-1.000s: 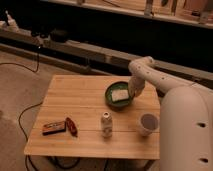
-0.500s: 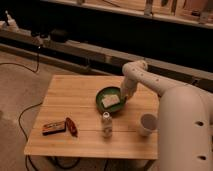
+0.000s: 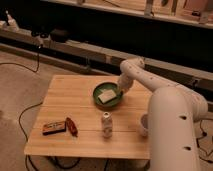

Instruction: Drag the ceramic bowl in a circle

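the pale wooden plank worktop [image 3: 75,92] carries a round, shallow dark-green ceramic bowl [image 3: 107,95] near its back edge, with the claw [image 3: 121,90] at the bowl's right rim. in front stand a small white bottle [image 3: 106,124] and a white cup [image 3: 144,125]; at front left lie a flat dark box [image 3: 54,128] and a red packet [image 3: 71,126].

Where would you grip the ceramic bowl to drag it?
Pinch the ceramic bowl by its thin raised rim on the right side, coming from above. That edge faces the arm; the gripper is already there, shut, seemingly on it. The pale square piece fills the middle.
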{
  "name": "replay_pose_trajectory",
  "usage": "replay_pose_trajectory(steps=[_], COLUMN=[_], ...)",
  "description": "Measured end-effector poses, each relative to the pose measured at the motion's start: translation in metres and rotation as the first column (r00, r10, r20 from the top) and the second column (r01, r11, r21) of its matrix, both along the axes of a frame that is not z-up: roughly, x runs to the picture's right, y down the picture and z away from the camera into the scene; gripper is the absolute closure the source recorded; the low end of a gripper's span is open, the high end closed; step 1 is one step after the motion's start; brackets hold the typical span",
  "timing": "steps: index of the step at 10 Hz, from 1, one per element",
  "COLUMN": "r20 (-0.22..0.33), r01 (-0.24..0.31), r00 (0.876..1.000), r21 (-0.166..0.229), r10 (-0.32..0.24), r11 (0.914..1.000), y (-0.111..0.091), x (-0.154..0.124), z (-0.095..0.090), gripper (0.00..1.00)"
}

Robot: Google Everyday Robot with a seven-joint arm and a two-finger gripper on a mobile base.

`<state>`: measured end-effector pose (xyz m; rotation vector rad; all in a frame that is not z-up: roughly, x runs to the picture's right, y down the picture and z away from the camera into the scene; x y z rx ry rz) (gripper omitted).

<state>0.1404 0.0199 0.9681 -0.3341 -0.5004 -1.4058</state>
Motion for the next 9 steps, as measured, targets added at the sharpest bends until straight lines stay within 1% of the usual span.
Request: replay_pose_trajectory(steps=[1, 2, 3, 4, 5, 6, 7, 8, 9], r20=[-0.036, -0.076, -0.108, -0.136, -0.152, -0.16, -0.145, -0.128, -0.076], r01=[-0.009, -0.017, -0.016, -0.006, 0.004, 0.009, 0.006, 0.006, 0.011], r00=[0.999, 0.997, 0.994, 0.991, 0.988, 0.987, 0.989, 0.992, 0.997], r21=[0.011, 0.014, 0.021, 0.016, 0.002, -0.019, -0.051, -0.067, -0.098], r10=[0.009, 0.018, 0.018, 0.008, -0.004, -0.012, -0.013, -0.014, -0.018], r11=[0.9999, 0.9998, 0.9997, 0.9999, 1.0, 0.9998, 0.9987, 0.9977, 0.9952], y=[-0.005, -0.008, -0.012, -0.012, -0.006, 0.005, 0.021, 0.029, 0.043], x=[0.019, 0.039, 0.056, 0.07, 0.078, 0.082, 0.076, 0.067, 0.042], z=[0.0, -0.007, -0.016, -0.031, -0.046, -0.061, -0.073, -0.079, -0.09], gripper=[0.78, 0.78, 0.78, 0.78, 0.78, 0.78, 0.78, 0.78, 0.78])
